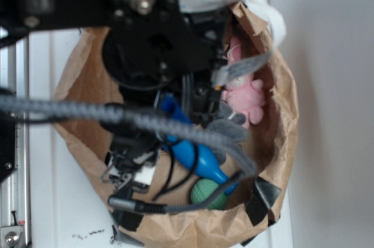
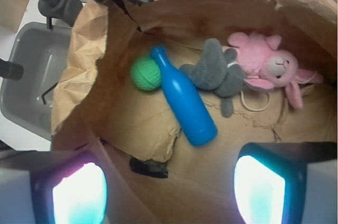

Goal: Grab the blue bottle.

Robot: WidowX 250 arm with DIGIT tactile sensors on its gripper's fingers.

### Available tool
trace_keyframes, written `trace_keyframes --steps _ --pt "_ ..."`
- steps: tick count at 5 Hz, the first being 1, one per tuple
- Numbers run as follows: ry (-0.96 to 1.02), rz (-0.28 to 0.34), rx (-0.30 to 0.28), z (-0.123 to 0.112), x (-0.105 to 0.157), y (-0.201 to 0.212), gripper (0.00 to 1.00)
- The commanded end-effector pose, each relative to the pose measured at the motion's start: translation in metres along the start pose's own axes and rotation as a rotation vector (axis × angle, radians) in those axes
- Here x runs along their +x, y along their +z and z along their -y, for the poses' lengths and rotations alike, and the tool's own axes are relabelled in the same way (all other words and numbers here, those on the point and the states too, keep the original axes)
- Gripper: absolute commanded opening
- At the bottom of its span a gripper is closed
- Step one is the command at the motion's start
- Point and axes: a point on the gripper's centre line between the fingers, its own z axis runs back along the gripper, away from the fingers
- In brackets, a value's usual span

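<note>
Plastic like the blue bottle point(image 2: 185, 105) looks light, hard and slippery — it lies flat in the paper bag point(image 2: 84, 76) beyond my open gripper point(image 2: 169, 189) fingers, so I'd pinch its fat middle.

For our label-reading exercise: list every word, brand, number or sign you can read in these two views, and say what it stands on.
None can be read.
The blue bottle is plain, with no label showing.
The paper bag bears no print.
The dark marks on the white surface below the bag are too small and blurred to read.
</note>
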Motion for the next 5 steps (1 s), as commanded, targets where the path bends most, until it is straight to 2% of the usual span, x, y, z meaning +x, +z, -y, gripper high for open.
trace_keyframes --steps 1,2,3,4,5 --pt "-0.019 0.05 0.021 0.007 0.011 0.015 1.0" --pt "-0.019 0.05 0.021 0.007 0.011 0.015 1.0" --pt "-0.03 0.038 0.126 0.011 0.006 -0.035 1.0" --pt "-0.057 0.019 0.182 0.016 0.002 -0.062 1.0" --pt "-0.086 -0.01 0.176 0.017 0.004 -0.084 1.0"
